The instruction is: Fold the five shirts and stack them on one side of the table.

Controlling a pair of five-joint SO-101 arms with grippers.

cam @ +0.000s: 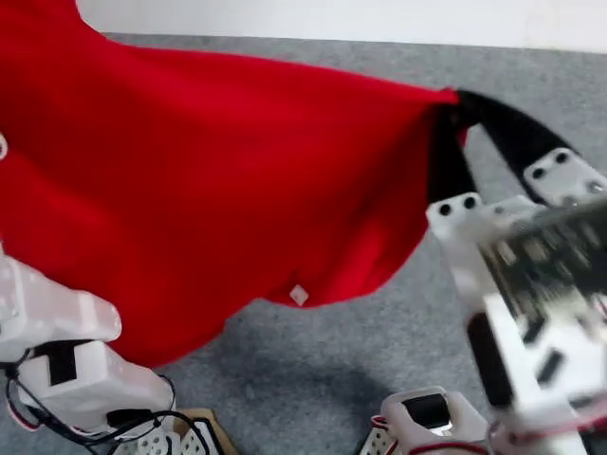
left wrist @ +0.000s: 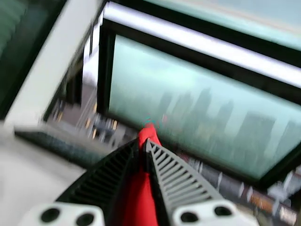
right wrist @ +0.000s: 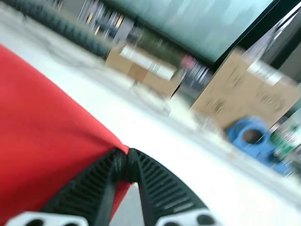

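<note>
A red shirt [cam: 199,180] hangs stretched in the air above the grey table [cam: 398,322], held up at two corners. My right gripper [cam: 460,109] is shut on the shirt's right corner, high over the table; in its own wrist view the black fingers [right wrist: 141,176] pinch the red shirt [right wrist: 42,136]. My left gripper [left wrist: 145,141] is shut on a fold of the red shirt [left wrist: 138,197], which runs down between its ribbed fingers. In the high view the left end of the shirt runs out past the frame's edge.
The white bases of both arms [cam: 85,379] [cam: 427,417] stand at the near table edge. Cardboard boxes [right wrist: 244,101] and a blue object [right wrist: 254,139] sit in the room behind. Windows [left wrist: 197,103] fill the background of the left wrist view.
</note>
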